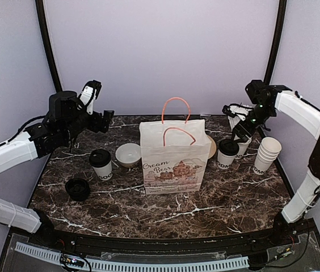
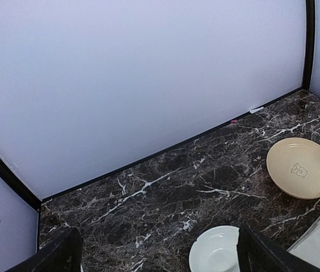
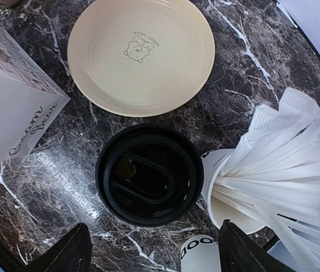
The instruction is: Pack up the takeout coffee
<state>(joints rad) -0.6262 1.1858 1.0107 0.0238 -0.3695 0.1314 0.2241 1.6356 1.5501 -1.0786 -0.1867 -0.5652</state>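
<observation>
One lidded coffee cup [image 3: 148, 174] stands on the counter [image 3: 251, 51] just below and ahead of the right end effector [image 3: 153, 241], whose fingers [image 3: 63, 255] are spread wide and hold nothing. Beyond it lies a beige plate [image 3: 141, 54], with the paper bag [image 3: 12, 107] to one side and a cup of white sticks [image 3: 273, 164] just beside on the other. The second coffee cup [image 1: 100, 164] stands below the raised left end effector [image 1: 104, 120], whose fingers are likewise apart and empty, with a white bowl [image 2: 217, 252] beneath it.
</observation>
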